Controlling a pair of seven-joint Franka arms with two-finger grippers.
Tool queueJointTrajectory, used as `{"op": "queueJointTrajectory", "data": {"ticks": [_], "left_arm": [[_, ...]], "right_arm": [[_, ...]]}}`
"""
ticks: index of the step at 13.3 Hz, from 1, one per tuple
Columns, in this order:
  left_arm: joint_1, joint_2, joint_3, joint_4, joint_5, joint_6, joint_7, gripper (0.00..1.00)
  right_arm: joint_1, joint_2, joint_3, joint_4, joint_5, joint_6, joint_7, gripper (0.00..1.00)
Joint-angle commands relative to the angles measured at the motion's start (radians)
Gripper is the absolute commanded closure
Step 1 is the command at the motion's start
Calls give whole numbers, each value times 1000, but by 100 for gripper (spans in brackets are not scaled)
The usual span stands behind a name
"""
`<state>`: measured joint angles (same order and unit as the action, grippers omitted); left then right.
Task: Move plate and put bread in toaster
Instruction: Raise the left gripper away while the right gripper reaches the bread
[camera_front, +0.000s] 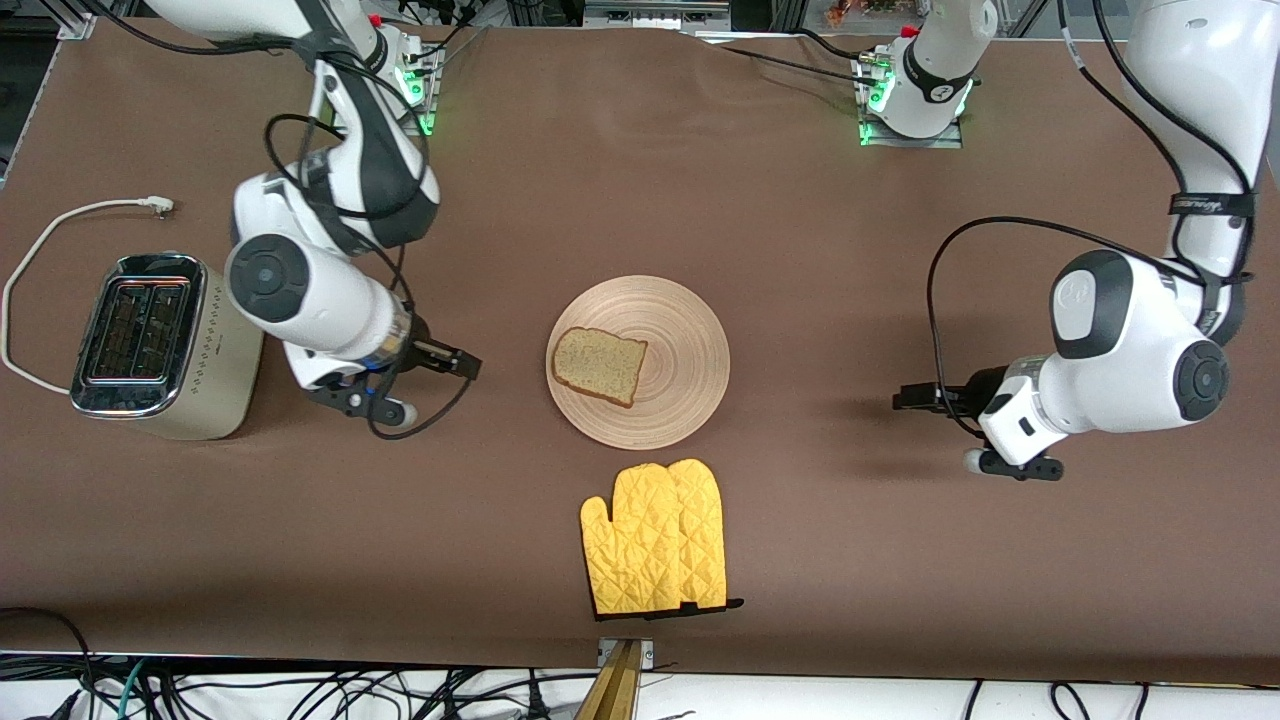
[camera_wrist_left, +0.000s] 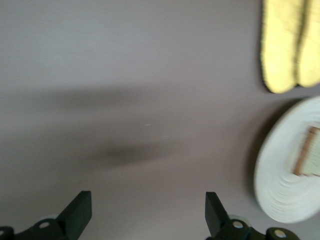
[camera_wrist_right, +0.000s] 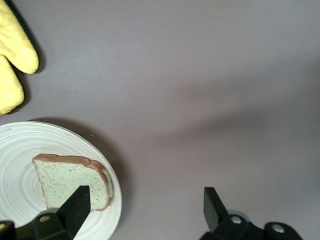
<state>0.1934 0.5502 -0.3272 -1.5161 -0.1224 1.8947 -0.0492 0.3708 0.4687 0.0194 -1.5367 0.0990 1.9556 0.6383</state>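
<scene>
The round beige plate (camera_front: 685, 335) lies mid-table with the speckled bread (camera_front: 598, 365) flat on it. The cream toaster (camera_front: 160, 345) with a chrome top stands upright toward the right arm's end of the table, both slots empty. My right gripper (camera_front: 468, 364) hangs open over bare cloth between toaster and plate. In its wrist view the gripper (camera_wrist_right: 145, 200) has the bread (camera_wrist_right: 70, 177) and plate (camera_wrist_right: 20, 145) beside one finger, untouched. My left gripper (camera_front: 903, 398) is open over the cloth toward the left arm's end, apart from the plate. Its wrist view shows the gripper (camera_wrist_left: 147, 205) empty, the plate (camera_wrist_left: 280, 185) off to one side.
A pair of yellow quilted oven mitts (camera_front: 655, 535) lies nearer to the front camera than the plate, a small gap between them. The toaster's white cord (camera_front: 40, 250) loops over the brown cloth beside it, unplugged.
</scene>
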Motion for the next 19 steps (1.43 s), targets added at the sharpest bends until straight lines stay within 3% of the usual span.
{"op": "queueJointTrajectory", "data": {"ticks": [1,2,5,7,10,12,14,19], "left_arm": [[0,-64,-1,77,146,-123,-145,0],[-5,-120,2,64,233,-137,-138,0],[-35,-284,52,28,260,-212,-136,0],[-116,-393,161,7,236,-299,-133,0],[-149,-487,184,4,150,-313,-133,0],[-222,-493,268,-13,152,-351,-130,0],[-246,-493,283,-15,180,-416,-86,0],[-230,-490,278,-1,196,-417,-67,0]], "right_arm": [[31,59,-6,12,-5,92,20,0],[46,83,-7,13,-5,136,20,0],[78,128,-7,13,-4,232,20,0],[97,157,-7,15,-4,278,38,0],[118,192,-7,43,-34,290,35,0],[152,214,-7,49,-51,296,37,0],[164,237,-7,49,-53,319,37,0],[200,268,-9,47,-58,338,31,0]]}}
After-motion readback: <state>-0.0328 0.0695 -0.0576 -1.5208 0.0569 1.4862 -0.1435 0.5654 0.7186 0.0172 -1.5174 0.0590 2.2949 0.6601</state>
